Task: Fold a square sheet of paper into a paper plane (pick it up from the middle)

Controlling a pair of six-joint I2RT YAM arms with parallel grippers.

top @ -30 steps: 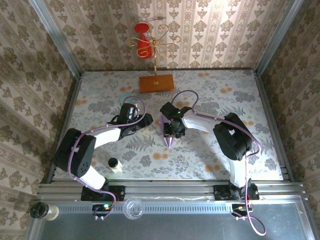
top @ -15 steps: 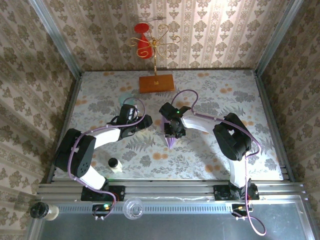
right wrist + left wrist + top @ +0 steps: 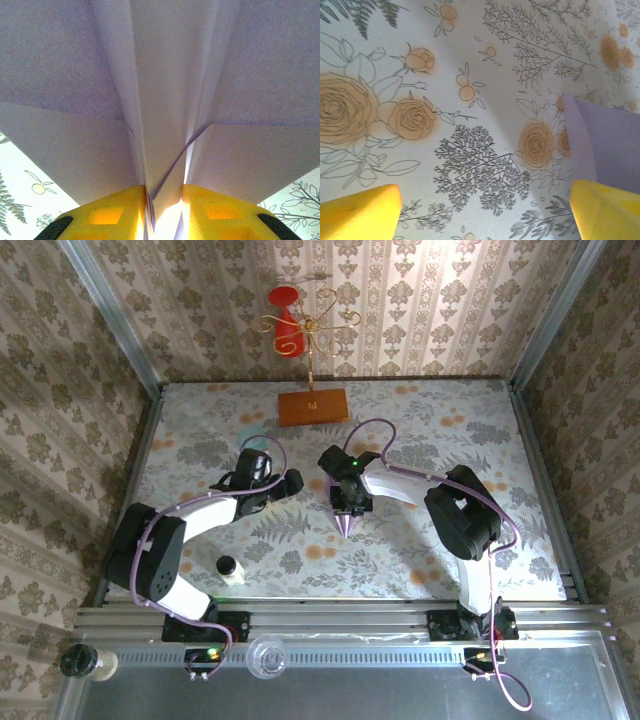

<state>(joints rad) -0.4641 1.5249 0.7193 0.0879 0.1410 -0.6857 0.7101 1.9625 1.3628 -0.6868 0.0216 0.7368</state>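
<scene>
Paper plane (image 3: 165, 75): we are seeing its centre fold clamped in the right gripper (image 3: 164, 200), nose pointing toward the near edge of the table (image 3: 420, 540), that arm bending inward. The left gripper (image 3: 485, 207) is hovering alongside, jaws wide apart, empty.

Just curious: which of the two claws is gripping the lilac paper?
The right gripper: its fingers pinch the paper plane; the left gripper gapes open, holding nothing.

Jaws of left gripper (image 3: 485, 202) spread much wider, jaws of right gripper (image 3: 164, 200) pinched tighter on paper plane (image 3: 165, 90)
</scene>
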